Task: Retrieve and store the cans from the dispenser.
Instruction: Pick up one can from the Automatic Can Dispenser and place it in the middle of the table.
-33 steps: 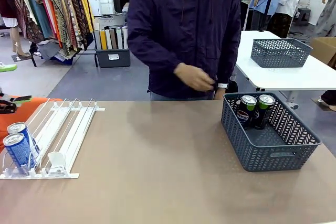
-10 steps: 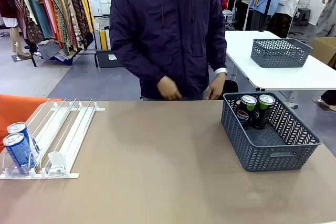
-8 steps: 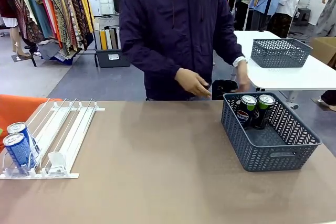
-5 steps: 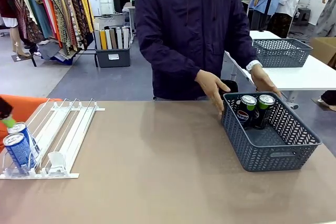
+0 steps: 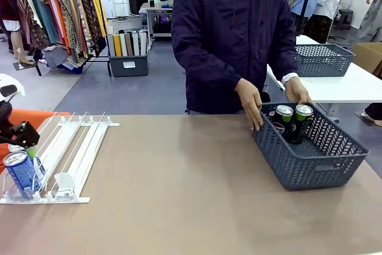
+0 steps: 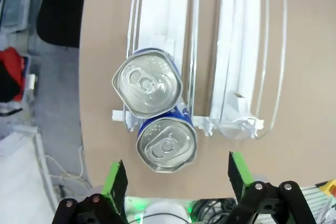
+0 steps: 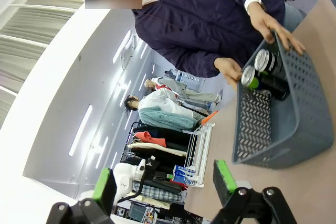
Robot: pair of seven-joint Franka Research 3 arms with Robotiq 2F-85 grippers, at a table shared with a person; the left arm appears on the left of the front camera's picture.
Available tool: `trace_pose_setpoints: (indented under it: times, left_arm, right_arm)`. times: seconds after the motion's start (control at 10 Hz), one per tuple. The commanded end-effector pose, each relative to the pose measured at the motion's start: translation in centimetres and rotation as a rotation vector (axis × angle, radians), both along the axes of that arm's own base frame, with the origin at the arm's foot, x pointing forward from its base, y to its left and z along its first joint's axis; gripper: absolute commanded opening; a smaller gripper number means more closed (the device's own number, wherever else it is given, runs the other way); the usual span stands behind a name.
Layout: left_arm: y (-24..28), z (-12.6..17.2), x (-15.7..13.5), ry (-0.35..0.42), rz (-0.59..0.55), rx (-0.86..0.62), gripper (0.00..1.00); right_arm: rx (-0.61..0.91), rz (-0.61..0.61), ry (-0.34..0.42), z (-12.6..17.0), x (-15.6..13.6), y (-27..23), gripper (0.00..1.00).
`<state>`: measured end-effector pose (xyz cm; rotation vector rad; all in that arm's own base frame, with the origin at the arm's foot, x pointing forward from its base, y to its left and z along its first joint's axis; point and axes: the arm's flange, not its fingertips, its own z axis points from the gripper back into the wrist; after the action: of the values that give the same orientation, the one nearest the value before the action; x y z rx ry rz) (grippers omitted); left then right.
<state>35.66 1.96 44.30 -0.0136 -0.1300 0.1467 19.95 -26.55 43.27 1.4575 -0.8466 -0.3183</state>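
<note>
1. Left gripper point(image 6: 176, 160): fingers spread wide and clamped on nothing. We see it hanging over the two blue cans point(image 6: 167, 144) at the low end of the dispenser point(image 5: 77, 147).
2. Right gripper point(image 7: 164, 178): fingers likewise apart with nothing between them, facing the dark grey basket point(image 7: 283, 114).
3. Table point(image 5: 179, 195): brown top. The dispenser is at its left and the basket at its right, well apart.
4. Person point(image 5: 233, 34): dark purple jacket, standing at the far side. One hand point(image 5: 250, 101) is at the basket's far left corner, and the other hand point(image 5: 296, 91) is on its far rim.
5. Basket: woven pattern, sitting askew to the table edge.
6. Dispenser: clear, with white rails. We note a white pusher point(image 5: 62, 183) at the low end of a lane beside the cans.
7. Blue cans: upright and touching, one behind the other in the leftmost lane.
8. Black cans point(image 5: 283, 117): two with green trim, side by side in the basket's far left corner.
</note>
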Motion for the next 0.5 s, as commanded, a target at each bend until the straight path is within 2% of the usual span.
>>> trace_pose_setpoints:
  times: [0.0, 0.1, 0.4]
  left_arm:
    - [0.3, -1.4, -0.6, 0.042, 0.023, 0.003, 1.0]
    - [0.5, -2.0, -0.6, 0.057, 0.03, 0.007, 1.0]
    - [0.7, -3.6, 0.3, 0.034, 0.013, -0.005, 1.0]
  right_arm:
    - [0.009, -0.006, -0.008, 0.5, 0.2, 0.0, 1.0]
    - [0.009, -0.006, -0.008, 0.5, 0.2, 0.0, 1.0]
    - [0.009, -0.006, -0.008, 0.5, 0.2, 0.0, 1.0]
